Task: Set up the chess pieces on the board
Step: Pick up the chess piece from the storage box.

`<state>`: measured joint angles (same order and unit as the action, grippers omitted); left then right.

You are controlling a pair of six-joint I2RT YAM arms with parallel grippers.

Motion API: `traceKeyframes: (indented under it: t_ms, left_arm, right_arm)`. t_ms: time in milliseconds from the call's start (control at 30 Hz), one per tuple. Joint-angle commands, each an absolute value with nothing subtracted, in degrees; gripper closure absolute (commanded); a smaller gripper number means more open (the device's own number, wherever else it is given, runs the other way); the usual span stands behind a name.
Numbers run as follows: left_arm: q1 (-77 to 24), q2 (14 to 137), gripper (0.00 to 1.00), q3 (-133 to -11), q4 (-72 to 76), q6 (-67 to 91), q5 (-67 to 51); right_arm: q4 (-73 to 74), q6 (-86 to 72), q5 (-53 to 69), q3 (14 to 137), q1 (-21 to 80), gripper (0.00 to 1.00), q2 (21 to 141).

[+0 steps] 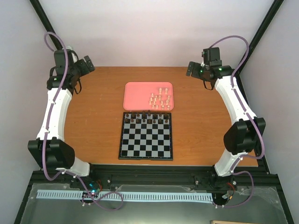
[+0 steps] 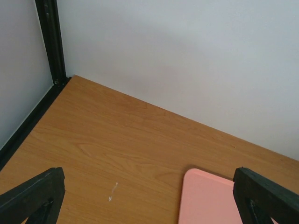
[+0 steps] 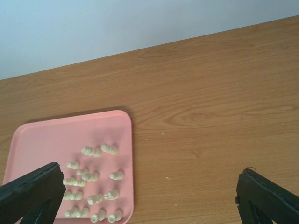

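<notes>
Opening step: no piece is grasped. The left gripper (image 2: 147,186) and right gripper (image 3: 149,186) are both wide open and empty, near the far corners of the counter (image 1: 93,121). The cream chess pieces (image 1: 159,97) lie loose in the pink tray (image 1: 135,91), just beyond the board (image 1: 145,142). The next move probably calls for closing on a single piece.

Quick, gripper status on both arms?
Left gripper: open, holding nothing.
Right gripper: open, holding nothing.
</notes>
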<state>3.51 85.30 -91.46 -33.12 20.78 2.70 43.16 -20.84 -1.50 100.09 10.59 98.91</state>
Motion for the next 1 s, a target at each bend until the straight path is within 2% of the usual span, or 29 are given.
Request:
traceKeyframes:
  t_ms: [0,167,300,567,967]
  left_arm:
    - [3.6,82.0,0.0,-90.4,-34.2,21.3,-0.8]
    - [3.4,81.1,0.0,-89.7,-35.8,20.2,-1.2]
    - [2.8,80.0,0.0,-88.0,-36.7,19.4,-0.9]
    - [2.4,78.6,0.0,-83.8,-36.7,18.7,-0.2]
    - [2.3,79.3,0.0,-83.2,-37.4,18.4,-1.5]
  right_arm:
    - [45.5,-18.6,4.3,106.1,10.7,0.0,104.0]
    - [51.8,-17.6,10.3,118.4,10.9,0.07,117.6]
    - [55.4,-16.3,9.6,126.4,12.3,0.1,125.1]
    - [56.0,-13.4,10.0,129.1,16.7,0.21,131.8]
    - [54.5,-14.8,2.9,131.1,20.6,0.25,137.6]
